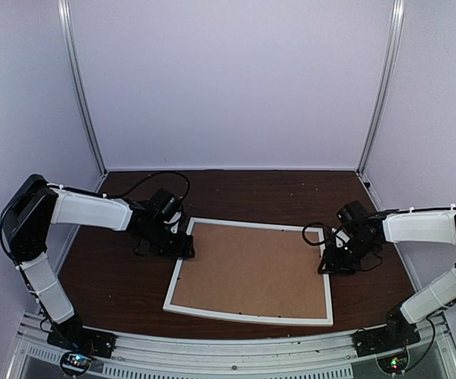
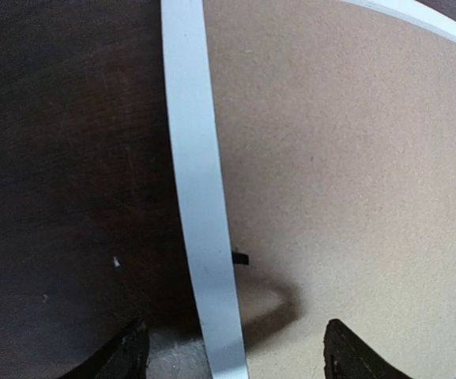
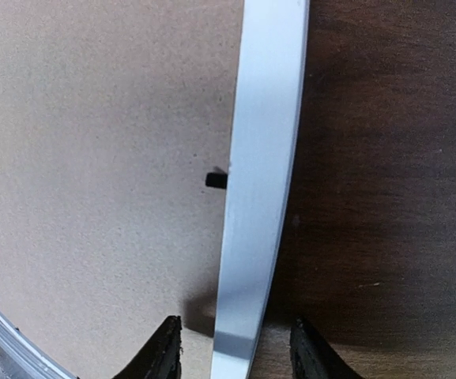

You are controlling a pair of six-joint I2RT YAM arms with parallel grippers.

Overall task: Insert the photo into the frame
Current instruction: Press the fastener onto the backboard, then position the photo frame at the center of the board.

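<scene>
Plainly shows the frame (image 1: 247, 316) lying flat on the dark table (image 1: 117, 276), back upward, brown backing board (image 1: 251, 268) filling the white rim. Finds no photo in any view; cannot tell whether tucked beneath the board or elsewhere, though points, as a guess, to a print already under a board seated like this. Reads as a face-down layout chosen for loading from the back and for reaching the small black tabs (image 2: 242, 258) at the rim from above.

Places the left gripper (image 2: 235, 355) low over the frame's left rail, arm reaching in from the left, wrist turned downward, fingers (image 2: 354, 355) spread wide, one over bare table and one over the board, clasping nothing. Sets the right gripper (image 3: 235, 351) likewise astride the opposite rail, arm folded in from the right, fingers (image 3: 160, 355) closer together, one on each side of the white strip with a thin gap either way: parted, and gripping nothing as far as visible. Looks like a pose for steadying both sides at once or for working the tabs; calls for care not to drag the frame sideways or lift the board out of the rim.
</scene>
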